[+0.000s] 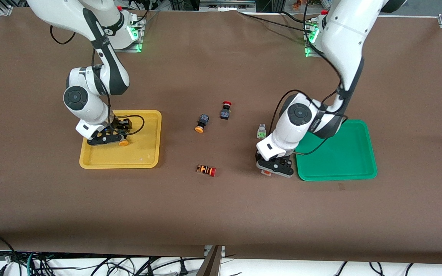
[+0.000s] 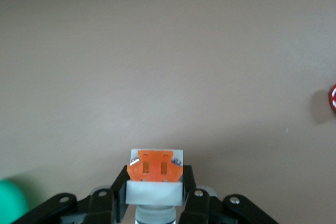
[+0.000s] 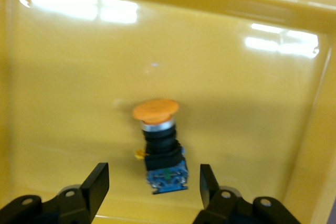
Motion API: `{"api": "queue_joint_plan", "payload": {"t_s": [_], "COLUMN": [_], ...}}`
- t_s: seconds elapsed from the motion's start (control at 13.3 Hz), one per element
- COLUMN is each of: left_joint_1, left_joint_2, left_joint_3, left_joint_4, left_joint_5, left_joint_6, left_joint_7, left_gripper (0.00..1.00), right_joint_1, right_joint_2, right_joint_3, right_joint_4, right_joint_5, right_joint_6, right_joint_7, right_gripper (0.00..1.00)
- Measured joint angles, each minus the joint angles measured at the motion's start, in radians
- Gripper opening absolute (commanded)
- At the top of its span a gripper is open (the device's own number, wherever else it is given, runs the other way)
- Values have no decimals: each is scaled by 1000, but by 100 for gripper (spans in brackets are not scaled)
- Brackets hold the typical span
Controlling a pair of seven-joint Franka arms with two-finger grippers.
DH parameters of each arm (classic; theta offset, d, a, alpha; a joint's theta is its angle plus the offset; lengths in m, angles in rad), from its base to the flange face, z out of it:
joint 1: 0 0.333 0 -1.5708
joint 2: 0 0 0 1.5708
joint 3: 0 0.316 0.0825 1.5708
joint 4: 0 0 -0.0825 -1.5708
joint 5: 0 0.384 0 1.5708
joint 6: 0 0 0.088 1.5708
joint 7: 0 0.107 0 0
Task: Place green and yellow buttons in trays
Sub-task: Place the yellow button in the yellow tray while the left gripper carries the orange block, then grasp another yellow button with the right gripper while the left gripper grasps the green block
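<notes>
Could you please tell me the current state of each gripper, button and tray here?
Right gripper: open, over the yellow tray.
Yellow-capped button: lying in the yellow tray, released.
Left gripper: shut on the orange-faced button.
Green tray: empty.
Second yellow-capped button: lying on the table.
Green-faced button: on the table.

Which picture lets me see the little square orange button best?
The left wrist view: the square orange-faced button sits close up between the left hand's fingers. In the front view it is just a tiny speck under that hand, beside the green tray. The right wrist view doesn't show it.
</notes>
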Motion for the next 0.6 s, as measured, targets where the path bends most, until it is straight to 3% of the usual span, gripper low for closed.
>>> {"api": "queue_joint_plan", "payload": {"t_s": [0.15, 0.3, 0.45, 0.6], "left_joint_1": [32, 84, 162, 240], "left_joint_2": [-86, -130, -134, -114], "left_joint_3": [2, 5, 7, 7], "left_joint_4": [0, -4, -14, -42], "left_joint_5": [1, 3, 4, 3], "left_joint_6": [-202, -322, -354, -354], "left_joint_7": [37, 138, 299, 430], "left_gripper": [1, 0, 0, 5], "right_joint_1": [2, 14, 64, 143], "right_joint_2": [-8, -9, 9, 64], "right_joint_3": [65, 158, 230, 259], "right_joint_4": [72, 151, 204, 260], "right_joint_5": [3, 7, 9, 10], "right_joint_6": [-92, -152, -167, -164], "right_joint_7": [134, 324, 553, 765], "right_gripper": [82, 82, 85, 85]}}
